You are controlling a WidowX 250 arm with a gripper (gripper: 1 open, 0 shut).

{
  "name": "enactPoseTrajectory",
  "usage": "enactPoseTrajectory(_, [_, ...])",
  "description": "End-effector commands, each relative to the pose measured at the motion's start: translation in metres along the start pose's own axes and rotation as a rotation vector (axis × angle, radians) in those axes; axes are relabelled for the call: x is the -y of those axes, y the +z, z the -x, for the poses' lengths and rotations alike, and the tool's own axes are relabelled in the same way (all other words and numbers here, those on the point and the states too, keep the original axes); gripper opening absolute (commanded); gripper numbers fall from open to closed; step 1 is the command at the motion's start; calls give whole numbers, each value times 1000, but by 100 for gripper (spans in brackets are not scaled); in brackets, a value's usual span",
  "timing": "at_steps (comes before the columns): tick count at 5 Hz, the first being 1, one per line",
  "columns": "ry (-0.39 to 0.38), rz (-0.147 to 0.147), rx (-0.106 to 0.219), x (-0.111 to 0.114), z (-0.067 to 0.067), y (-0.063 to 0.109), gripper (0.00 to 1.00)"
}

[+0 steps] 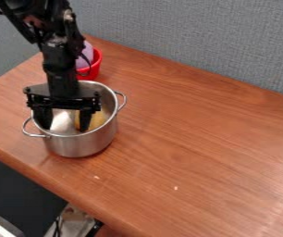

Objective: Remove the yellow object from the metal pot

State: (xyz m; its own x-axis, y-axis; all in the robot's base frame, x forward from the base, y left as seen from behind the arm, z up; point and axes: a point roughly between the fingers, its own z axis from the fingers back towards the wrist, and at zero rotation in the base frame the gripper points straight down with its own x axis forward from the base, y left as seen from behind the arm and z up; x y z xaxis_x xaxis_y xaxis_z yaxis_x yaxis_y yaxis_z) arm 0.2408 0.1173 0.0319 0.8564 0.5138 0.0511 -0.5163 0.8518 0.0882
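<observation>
- Steel is gleaming on the metal pot point(72, 130), which is standing upright on the left part of the wooden bench point(193, 120), near its front-left edge.
- Small loop handles are sticking out at the pot's rim, one toward the near left and one toward the right.
- The black arm is reaching down from the upper left, and its end effector point(67, 116) is pointing straight down into the mouth of the pot.
- The end effector's black fingers point(42, 111) are standing spread wide apart, one near the left wall of the pot and the other toward the right, with a black crossbar sitting level just above the rim.
- The yellow object point(93, 119) is lying inside the pot, leaning against the right inner wall, with only its orange-yellow upper part showing above the rim line.
- The right finger is sitting just beside the yellow object; whether it is touching the block I cannot tell, and nothing is being clamped between the fingers.
- A small red bowl point(93, 63) is sitting on the bench beyond the pot, toward the far left, partly hidden by the arm.
- A purple rounded thing point(85, 54) is resting in that bowl, mostly covered by the arm.
- A grey wall is running behind the far edge of the bench.
</observation>
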Motion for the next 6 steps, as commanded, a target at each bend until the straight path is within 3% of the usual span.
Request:
enactPoseTrajectory(1, [-12, -7, 34, 1, -10, 5, 100])
enactPoseTrajectory(6, [6, -15, 12, -2, -15, -9, 100])
